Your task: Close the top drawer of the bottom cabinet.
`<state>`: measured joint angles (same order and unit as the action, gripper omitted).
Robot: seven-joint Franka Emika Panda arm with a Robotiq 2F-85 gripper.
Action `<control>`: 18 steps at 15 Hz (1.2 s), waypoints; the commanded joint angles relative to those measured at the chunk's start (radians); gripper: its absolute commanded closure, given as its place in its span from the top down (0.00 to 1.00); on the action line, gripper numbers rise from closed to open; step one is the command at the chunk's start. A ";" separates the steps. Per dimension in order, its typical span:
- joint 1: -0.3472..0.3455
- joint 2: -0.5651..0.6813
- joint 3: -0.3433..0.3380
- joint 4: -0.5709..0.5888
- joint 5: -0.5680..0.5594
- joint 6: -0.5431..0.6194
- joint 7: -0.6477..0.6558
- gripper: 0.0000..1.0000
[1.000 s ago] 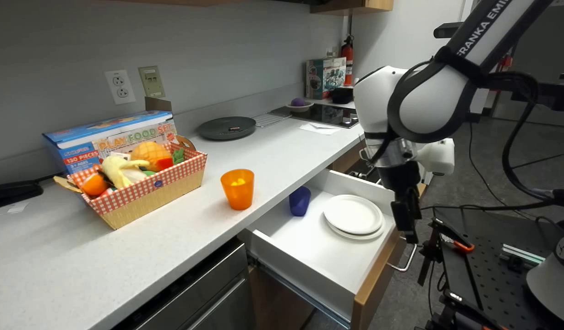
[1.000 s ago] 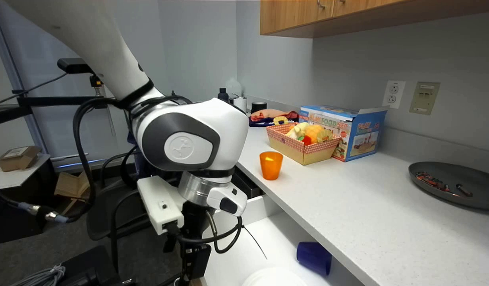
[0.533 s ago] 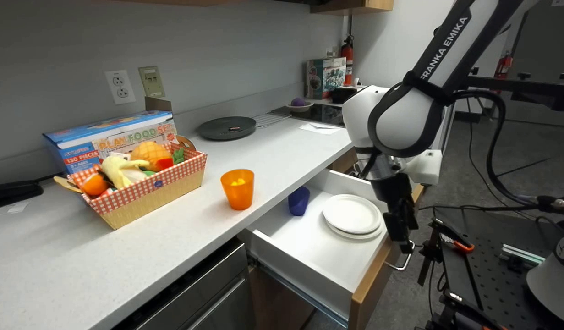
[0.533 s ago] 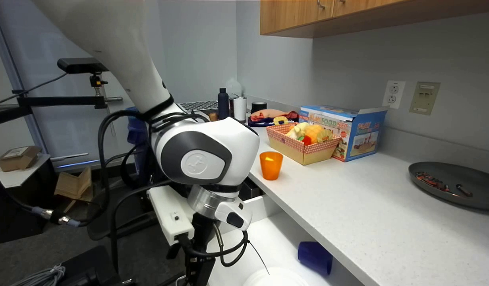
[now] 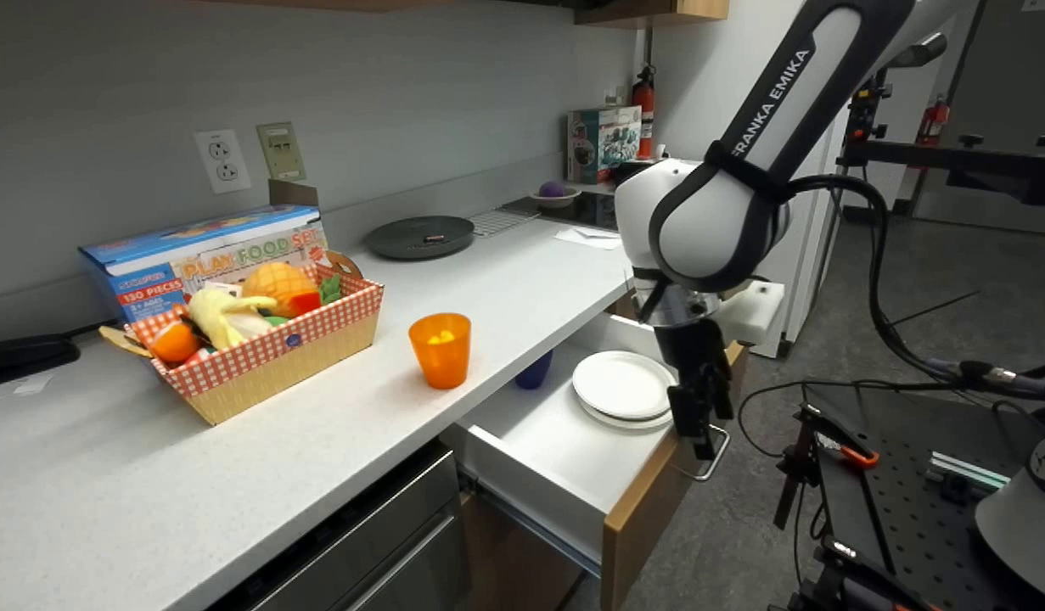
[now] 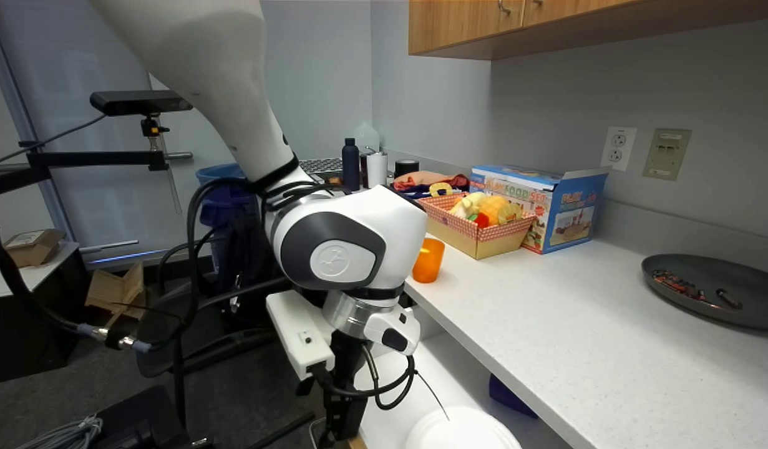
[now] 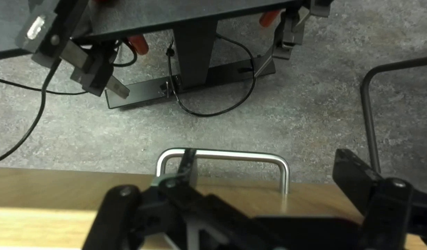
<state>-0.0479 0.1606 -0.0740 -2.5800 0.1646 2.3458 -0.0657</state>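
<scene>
Your end effector [image 7: 266, 164] stood, fingers [image 7: 352, 177] spread apart along the bar handle [image 7: 234, 156], just outside the jutting top drawer [image 5: 564, 443], contact hard to judge, so closing called for a push across that bar, toward the bottom cabinet [image 5: 509, 547].

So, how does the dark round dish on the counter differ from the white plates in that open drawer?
Colour: the round dish is dark grey; the plates are white.
Place: the dish sits on the counter; the plates lie inside the open top drawer.
Arrangement: the dish is a single one holding small pieces; the plates are stacked, one on another.
Both are round and shallow.
</scene>
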 commanded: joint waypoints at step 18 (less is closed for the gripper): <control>0.053 0.056 0.052 0.008 -0.132 0.582 0.066 1.00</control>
<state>0.0114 0.2148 -0.0248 -2.5774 0.0488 2.8809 -0.0048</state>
